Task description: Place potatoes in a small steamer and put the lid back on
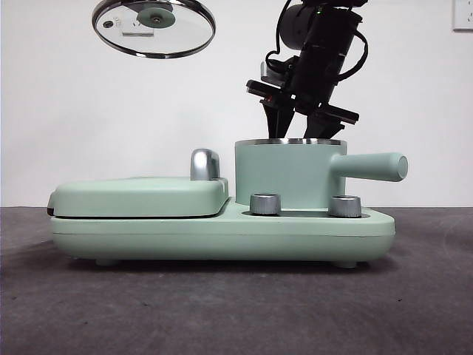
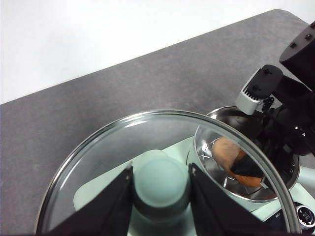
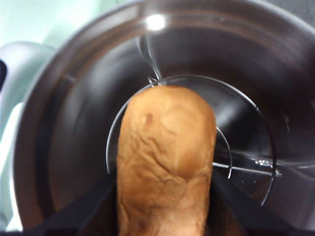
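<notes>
My right gripper (image 3: 165, 209) is shut on the orange-brown potato (image 3: 165, 157) and holds it inside the steel bowl of the small steamer (image 3: 69, 128). In the front view this gripper (image 1: 295, 126) dips into the mint-green pot (image 1: 284, 174) from above, and the potato is hidden by the pot wall. My left gripper (image 2: 160, 191) is shut on the mint-green knob (image 2: 160, 182) of the glass lid (image 2: 93, 162). It holds the lid (image 1: 154, 26) high up, left of the pot. Through the lid glass I see the potato (image 2: 226, 152) and the right arm (image 2: 280, 118).
The pot stands on a mint-green cooker base (image 1: 222, 237) with two steel dials (image 1: 266, 203) in front. Its long handle (image 1: 373, 166) points right. A flat closed griddle (image 1: 140, 196) with a chrome handle (image 1: 203, 164) sits left of the pot. The table (image 1: 222, 310) is dark grey.
</notes>
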Robot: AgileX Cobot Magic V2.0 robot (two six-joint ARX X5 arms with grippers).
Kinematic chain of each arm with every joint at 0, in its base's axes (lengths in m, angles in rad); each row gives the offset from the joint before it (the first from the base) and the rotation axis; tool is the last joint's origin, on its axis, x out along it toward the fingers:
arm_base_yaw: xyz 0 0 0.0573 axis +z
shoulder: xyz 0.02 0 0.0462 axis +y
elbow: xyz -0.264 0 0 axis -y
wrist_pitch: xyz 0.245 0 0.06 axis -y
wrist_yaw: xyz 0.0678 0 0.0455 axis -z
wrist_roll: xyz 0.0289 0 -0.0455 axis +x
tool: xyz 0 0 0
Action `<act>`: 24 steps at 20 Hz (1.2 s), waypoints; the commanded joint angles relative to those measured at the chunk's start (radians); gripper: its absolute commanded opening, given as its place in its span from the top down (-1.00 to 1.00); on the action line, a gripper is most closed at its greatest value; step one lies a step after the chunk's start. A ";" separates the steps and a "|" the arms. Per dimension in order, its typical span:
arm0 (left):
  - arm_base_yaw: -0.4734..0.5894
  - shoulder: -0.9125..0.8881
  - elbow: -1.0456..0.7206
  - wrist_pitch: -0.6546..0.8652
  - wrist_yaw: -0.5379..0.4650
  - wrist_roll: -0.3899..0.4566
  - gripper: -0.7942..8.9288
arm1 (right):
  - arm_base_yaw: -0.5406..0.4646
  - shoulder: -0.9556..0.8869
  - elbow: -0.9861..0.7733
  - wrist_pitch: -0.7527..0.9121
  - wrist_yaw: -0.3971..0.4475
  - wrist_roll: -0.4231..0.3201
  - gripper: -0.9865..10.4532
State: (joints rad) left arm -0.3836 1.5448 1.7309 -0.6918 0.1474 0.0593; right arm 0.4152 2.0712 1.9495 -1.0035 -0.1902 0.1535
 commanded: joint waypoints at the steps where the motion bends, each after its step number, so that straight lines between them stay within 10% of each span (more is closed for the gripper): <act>1: -0.003 0.000 0.035 0.026 0.002 -0.005 0.67 | 0.011 0.013 0.023 0.005 -0.004 -0.011 0.32; 4: -0.003 0.000 0.035 0.026 0.002 -0.013 0.67 | 0.005 0.013 0.079 -0.062 0.005 -0.012 -0.04; 11: -0.004 0.002 0.035 0.026 0.002 -0.023 0.67 | -0.002 -0.004 0.334 -0.417 0.042 -0.072 -0.03; 20: -0.021 0.012 0.035 0.011 0.002 -0.024 0.67 | 0.001 -0.472 -0.196 -0.417 0.193 -0.081 -0.03; 24: -0.055 0.044 0.035 0.018 0.002 -0.027 0.67 | 0.006 -0.825 -0.558 -0.254 0.138 -0.080 -0.03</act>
State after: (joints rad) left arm -0.4313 1.5703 1.7309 -0.7040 0.1474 0.0364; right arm 0.4149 1.2663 1.3987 -1.2774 -0.0486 0.0811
